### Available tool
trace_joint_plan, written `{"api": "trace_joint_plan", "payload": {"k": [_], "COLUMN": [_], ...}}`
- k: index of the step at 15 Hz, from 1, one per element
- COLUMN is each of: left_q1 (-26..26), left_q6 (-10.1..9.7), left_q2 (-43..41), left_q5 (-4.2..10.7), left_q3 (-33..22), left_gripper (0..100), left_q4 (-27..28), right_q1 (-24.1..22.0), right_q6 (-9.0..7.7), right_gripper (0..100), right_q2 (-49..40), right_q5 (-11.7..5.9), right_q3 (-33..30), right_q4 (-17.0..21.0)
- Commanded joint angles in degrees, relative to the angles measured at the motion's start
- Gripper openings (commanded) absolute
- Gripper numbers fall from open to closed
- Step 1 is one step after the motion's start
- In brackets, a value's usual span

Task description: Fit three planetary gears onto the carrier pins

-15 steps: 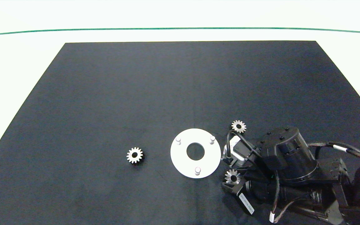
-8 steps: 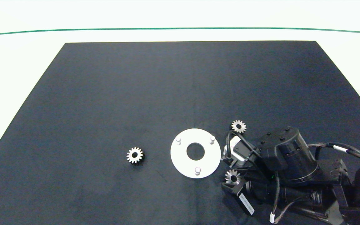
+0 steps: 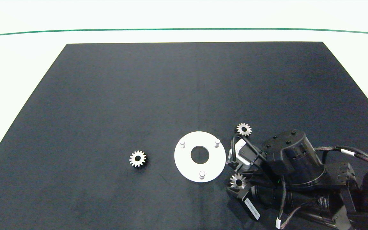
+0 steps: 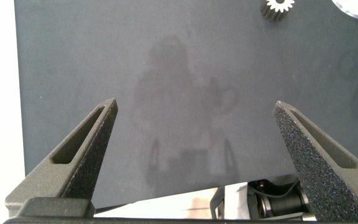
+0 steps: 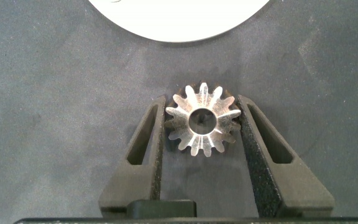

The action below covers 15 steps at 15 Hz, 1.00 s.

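The right pincer (image 5: 201,127) sits low on the dark tabletop (image 3: 139,95), its two grey fingers (image 5: 145,149) closed against opposite flanks of a small silvery-grey metal spur gear (image 5: 202,119) that lies flat with its dark bore facing up. In the head view this gripped gear (image 3: 238,181) is just beside the near right edge of the flat white round carrier disc (image 3: 184,163), not touching it. The disc's three short white upright pins are all bare: one toward the far left (image 3: 182,143), one toward the far right (image 3: 217,142), and one at the near edge (image 3: 202,174). That near pin is the closest to the held gear, lying to the left of it, so the coming move likely means lifting, carrying leftward and lining the bore over that peg. A second loose gear (image 3: 244,129) lies just beyond the right arm, near the disc's far right side. A third gear (image 3: 137,158) rests well to the left of the disc. The left pincer (image 4: 197,155) hovers wide open and empty over bare tabletop, out of the head view
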Motion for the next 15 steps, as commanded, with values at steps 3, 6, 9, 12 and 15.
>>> {"api": "trace_joint_plan", "payload": {"k": [3,6,9,12,15], "left_q1": [0.03,0.03,0.03,0.12,0.12], "left_q6": [0.08,0.08,0.08,0.08,0.08], "left_q2": [0.18,0.18,0.26,0.53,0.53], "left_q5": [-0.02,-0.02,-0.02,-0.02,-0.02], "left_q3": [0.10,0.10,0.10,0.10,0.10], "left_gripper": [100,100,100,100,100], "left_q4": [0.16,0.16,0.25,0.16,0.16], "right_q1": [0.48,1.35,2.94,5.05,7.77], "right_q6": [-0.36,-0.36,-0.36,-0.36,-0.18], "right_gripper": [7,7,7,7,7], "right_q2": [-2.00,-3.23,-5.08,-5.34,-4.02], "right_q5": [0.04,-0.04,-0.13,-0.48,-2.06], "right_q3": [-0.39,-1.18,-3.90,-8.39,-10.85], "right_q4": [0.90,2.04,4.77,8.28,8.20]}}
